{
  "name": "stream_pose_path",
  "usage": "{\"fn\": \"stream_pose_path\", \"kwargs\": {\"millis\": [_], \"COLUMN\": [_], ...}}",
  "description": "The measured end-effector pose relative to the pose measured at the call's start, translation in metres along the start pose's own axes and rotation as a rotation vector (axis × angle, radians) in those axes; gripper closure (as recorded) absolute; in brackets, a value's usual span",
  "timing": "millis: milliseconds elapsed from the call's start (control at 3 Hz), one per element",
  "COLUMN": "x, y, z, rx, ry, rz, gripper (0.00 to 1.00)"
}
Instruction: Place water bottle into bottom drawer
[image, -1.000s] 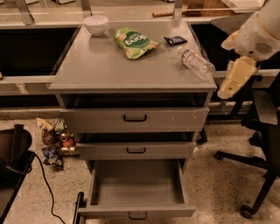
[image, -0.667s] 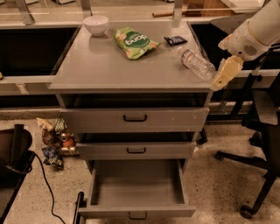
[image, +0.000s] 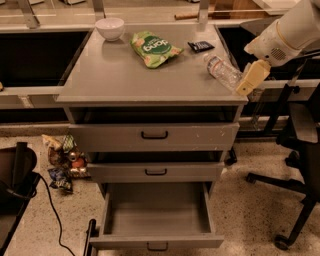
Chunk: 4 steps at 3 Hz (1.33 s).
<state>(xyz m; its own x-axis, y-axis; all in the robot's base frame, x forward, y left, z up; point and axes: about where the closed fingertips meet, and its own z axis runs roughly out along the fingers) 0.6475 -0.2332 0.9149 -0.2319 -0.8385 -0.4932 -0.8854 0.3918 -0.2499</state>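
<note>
- Closest to the camera, the bottom drawer (image: 157, 212) is pulled all the way out, grey box with nothing in it, so the landing spot looks ready. The two shallower drawers above it are only cracked open.
- Up on the cabinet top (image: 125, 75), the water bottle (image: 222, 70) lies on its side near the right edge, not picked up yet.
- The gripper (image: 252, 77) sits just beside the bottle's base end, right at the cabinet's right rim, maybe touching it. Can't tell how far open it is, and nothing looks held.
- Long axis runs diagonally: base toward the front-right corner, white cap pointing back-left at the little black packet (image: 201, 46).
- Handling guess: light, thin ribbed plastic that gives under a squeeze, smooth and round, so it'll probably roll or squirt out if nudged. How full it is, no idea.
- Best bet is grabbing across the middle of the body near the label band, jaws square to that diagonal, not the tapered cap end.
- Further back sit the green snack bag (image: 152, 48) and a white bowl (image: 110, 27), well clear of the bottle.
</note>
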Motion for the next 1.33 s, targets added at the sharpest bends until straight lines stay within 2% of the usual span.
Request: {"fn": "stream_pose_path", "kwargs": {"millis": [333,1000,1333], "x": [-0.010,-0.008,-0.008], "y": [-0.012,-0.044,-0.062], "z": [0.014,0.048,0.062], "rx": [0.021,0.119,0.153], "ry": [-0.036,-0.072,-0.078], "rz": [0.051,0.168,0.199], "gripper": [0.00,0.00,0.00]}}
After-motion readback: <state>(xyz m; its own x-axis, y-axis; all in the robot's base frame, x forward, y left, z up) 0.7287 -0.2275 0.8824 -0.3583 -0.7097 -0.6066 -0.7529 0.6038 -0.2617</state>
